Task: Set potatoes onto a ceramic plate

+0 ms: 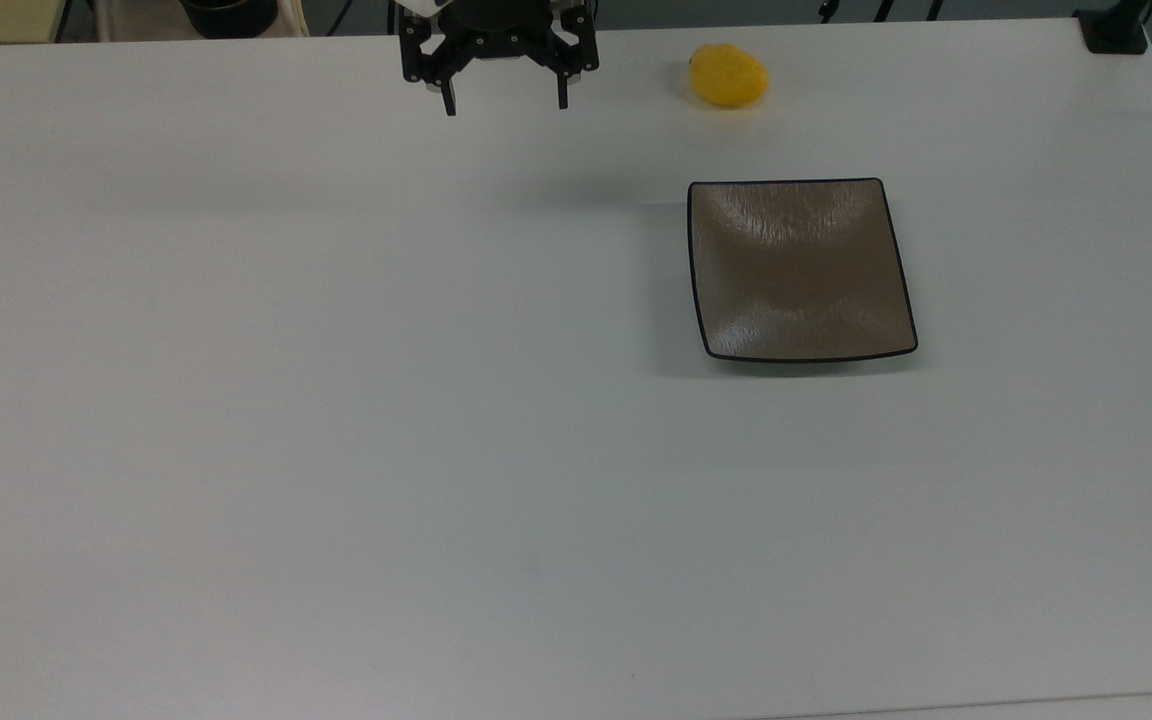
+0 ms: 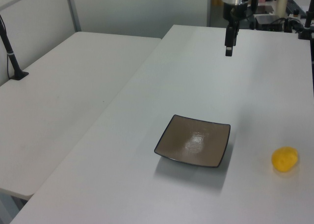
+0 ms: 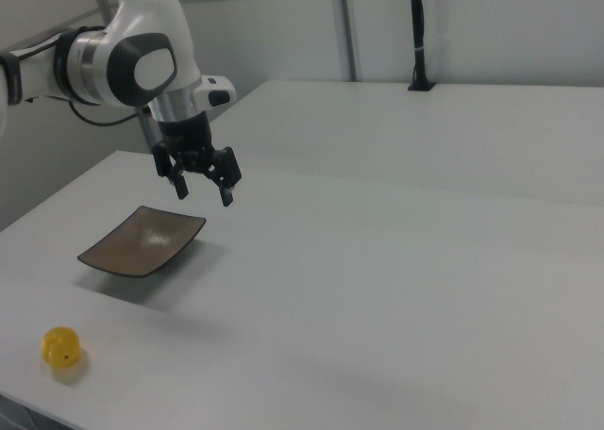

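A small bright yellow potato (image 1: 728,76) lies on the white table near its far edge in the top view, also seen as the potato (image 2: 285,159) and the potato (image 3: 61,347). The square brown-grey ceramic plate (image 1: 801,270) with a thin black rim sits bare a little nearer than the potato; the plate (image 2: 194,140) and the plate (image 3: 143,239) show the same. My gripper (image 1: 504,106) hangs open above the table, well to the top view's left of the potato, with nothing between its fingers. The gripper (image 3: 205,190) hovers above and beside the plate in the right view; the gripper (image 2: 228,51) points down.
The white table (image 1: 336,400) is wide and bare around the plate. A second white table (image 2: 59,101) stands alongside. A black post (image 2: 11,52) is clamped there, and another black clamp (image 1: 1116,30) sits at the top view's far right corner.
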